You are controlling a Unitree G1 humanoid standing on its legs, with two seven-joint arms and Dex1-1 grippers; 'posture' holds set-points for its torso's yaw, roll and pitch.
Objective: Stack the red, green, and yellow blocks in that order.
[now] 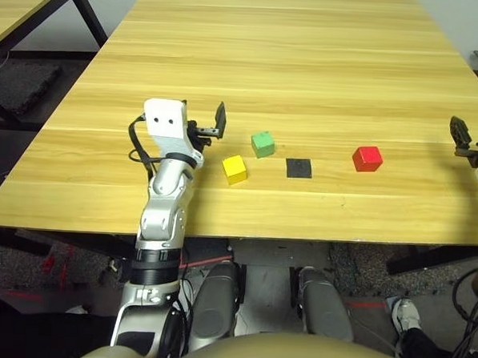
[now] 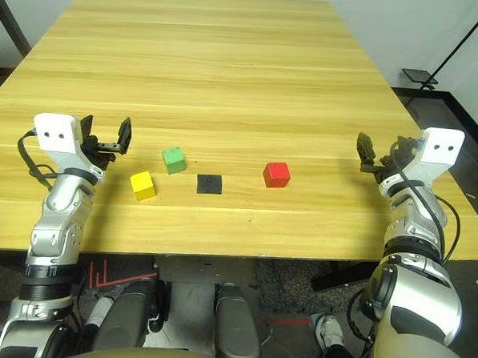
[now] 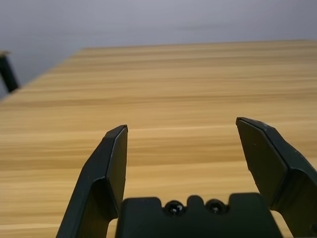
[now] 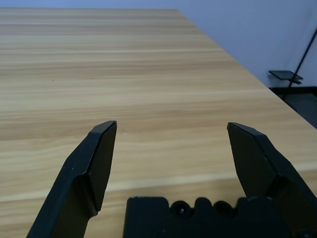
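Where the two arms reach in over the wood-grain desk point(image 2: 227, 90), three plain cubes and one flat patch, itemised from the robot's left to its right: yellow block point(image 2: 142, 185), near the desk's front edge, set at an angle; green block point(image 2: 173, 160), just beside the yellow and a little farther back, apart from it, also turned; black patch point(image 2: 210, 184), square, lying flat between the green block and the red; red block point(image 2: 277, 174), well apart from the other two, on the patch's right side. All three blocks separate, each resting directly on the desk, none stacked. Left gripper point(image 3: 182, 121), to the left of the yellow and green blocks: fingers spread wide, nothing between them. Right gripper point(image 4: 172, 122), well to the right of the red block: fingers likewise spread wide and empty
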